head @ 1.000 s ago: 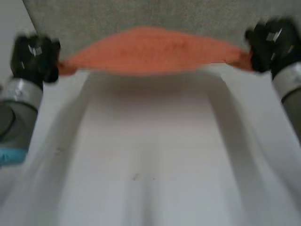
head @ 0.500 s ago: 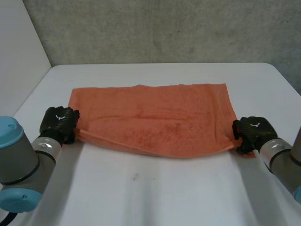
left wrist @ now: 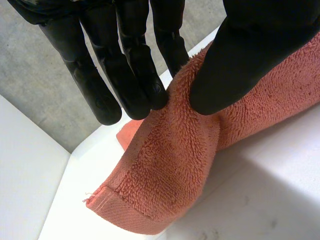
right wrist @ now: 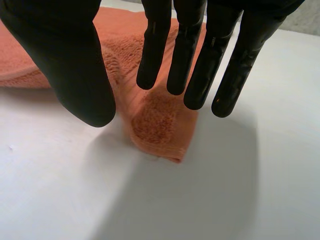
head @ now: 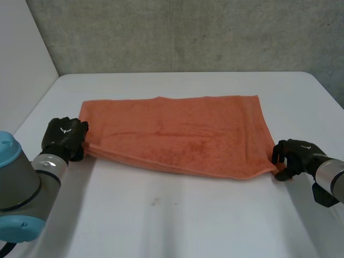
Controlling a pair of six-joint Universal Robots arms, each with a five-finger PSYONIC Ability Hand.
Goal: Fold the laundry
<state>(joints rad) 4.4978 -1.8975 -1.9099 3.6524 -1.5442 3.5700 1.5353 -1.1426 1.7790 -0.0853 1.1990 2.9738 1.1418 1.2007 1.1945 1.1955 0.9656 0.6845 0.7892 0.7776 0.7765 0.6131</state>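
Note:
An orange towel (head: 177,134) lies flat across the middle of the white table (head: 177,215), spread out with an open edge at the near side. My left hand (head: 64,137) is at the towel's near-left corner. In the left wrist view the fingers (left wrist: 130,65) and thumb pinch a ridge of the towel (left wrist: 170,170) between them. My right hand (head: 298,156) is just off the near-right corner. In the right wrist view its fingers (right wrist: 195,65) hang straight and apart from the thumb above the towel corner (right wrist: 155,125), which rests on the table untouched.
A grey wall (head: 188,32) runs behind the table's far edge, and a white wall (head: 21,64) stands at the left. Bare tabletop stretches between the towel and the near edge.
The towel, held up stretched between both hands a second ago, now lies on the table. My right hand has let go of its corner and drawn slightly to the right. The left still pinches.

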